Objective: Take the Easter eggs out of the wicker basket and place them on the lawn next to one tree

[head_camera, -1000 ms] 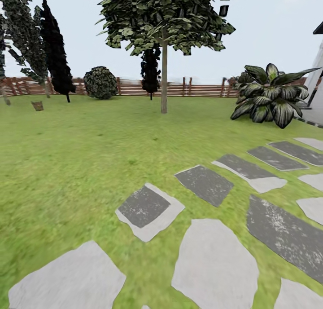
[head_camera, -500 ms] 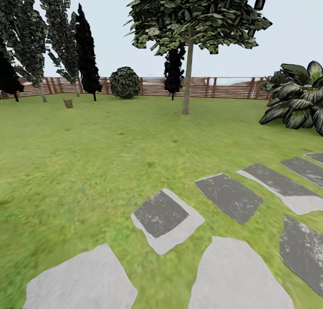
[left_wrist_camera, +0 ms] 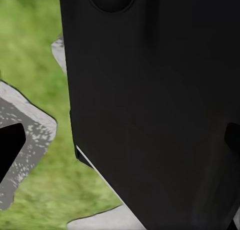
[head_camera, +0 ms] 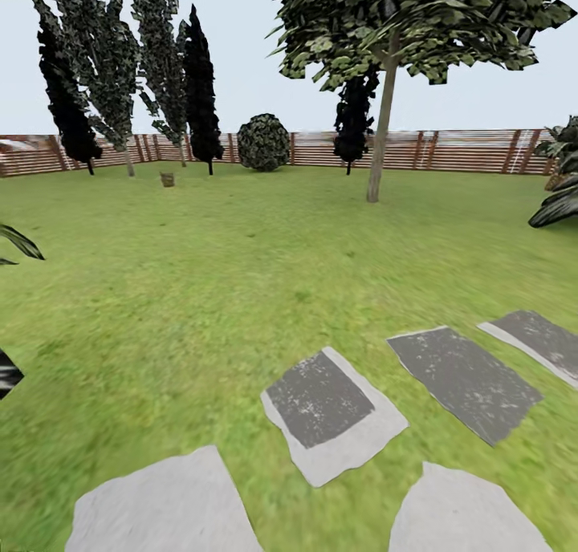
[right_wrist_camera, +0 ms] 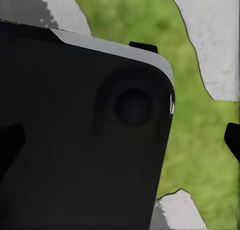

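1. Where the lawn (head_camera: 201, 295) spreads out in the head view, it is short, slightly mottled green grass running back to a brown fence (head_camera: 466, 151) of horizontal slats.
2. The basket (head_camera: 167, 180) is a tiny brown shape standing on the grass at the lawn's far edge, near the fence and just in front of the dark trees; it is too small to show its weave or any eggs.
3. A tree (head_camera: 384, 103) with a thin, pale grey-beige, slightly leaning trunk and dark angular foliage flecked pale green stands on the far right part of the lawn, well apart from the basket.
4. Tall narrow trees (head_camera: 104, 62), some flecked and some black, rise along the far left by the fence, and a round leafy bush (head_camera: 263, 142) sits against the fence between them and the pale-trunked tree.
5. Flat, irregular stepping stones (head_camera: 333, 411), pale grey with dark speckled patches, lie in the grass along the lawn's near edge.
6. In the left wrist view a smooth black robot body panel (left_wrist_camera: 155, 99) stands in front of grass and stone; a dark tip shows at each side edge, and I cannot tell how the jaws stand.
7. In the right wrist view a black panel with a round recess (right_wrist_camera: 80, 155) covers much of the ground; again I cannot tell whether the jaws are apart or together.
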Motion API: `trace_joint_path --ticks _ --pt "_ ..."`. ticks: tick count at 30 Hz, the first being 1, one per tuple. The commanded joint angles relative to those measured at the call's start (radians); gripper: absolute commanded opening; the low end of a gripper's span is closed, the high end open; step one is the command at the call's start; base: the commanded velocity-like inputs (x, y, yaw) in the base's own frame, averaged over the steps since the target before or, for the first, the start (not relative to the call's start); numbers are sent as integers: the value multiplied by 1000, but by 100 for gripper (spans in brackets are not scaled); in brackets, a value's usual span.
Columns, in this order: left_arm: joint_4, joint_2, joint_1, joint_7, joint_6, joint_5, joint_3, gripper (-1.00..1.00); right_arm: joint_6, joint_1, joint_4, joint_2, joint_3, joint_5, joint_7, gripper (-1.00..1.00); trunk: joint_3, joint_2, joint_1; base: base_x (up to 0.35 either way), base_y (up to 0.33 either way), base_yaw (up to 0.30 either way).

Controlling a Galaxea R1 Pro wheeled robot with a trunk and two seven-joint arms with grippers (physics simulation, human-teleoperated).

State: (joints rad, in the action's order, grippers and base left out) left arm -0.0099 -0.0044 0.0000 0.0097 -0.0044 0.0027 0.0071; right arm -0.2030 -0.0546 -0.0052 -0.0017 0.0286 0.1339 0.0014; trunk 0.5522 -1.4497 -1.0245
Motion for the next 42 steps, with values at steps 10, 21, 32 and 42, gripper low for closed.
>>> trace_joint_path --ticks 10,21,32,42 --pt "-1 0 0 1 0 0 1 100 -3 0 1 -5 7 13 2 100 1 0 -1 323 0 35" --pt "-1 0 0 1 0 0 1 100 -4 -1 -1 -1 7 42 2 100 1 0 -1 323 0 0" --pt "-1 0 0 1 -1 0 1 100 -4 -1 -1 2 7 43 2 100 1 0 -1 323 0 0" --pt "-1 0 0 1 -2 0 1 100 -4 -1 -1 2 7 43 2 100 1 0 -1 323 0 0"
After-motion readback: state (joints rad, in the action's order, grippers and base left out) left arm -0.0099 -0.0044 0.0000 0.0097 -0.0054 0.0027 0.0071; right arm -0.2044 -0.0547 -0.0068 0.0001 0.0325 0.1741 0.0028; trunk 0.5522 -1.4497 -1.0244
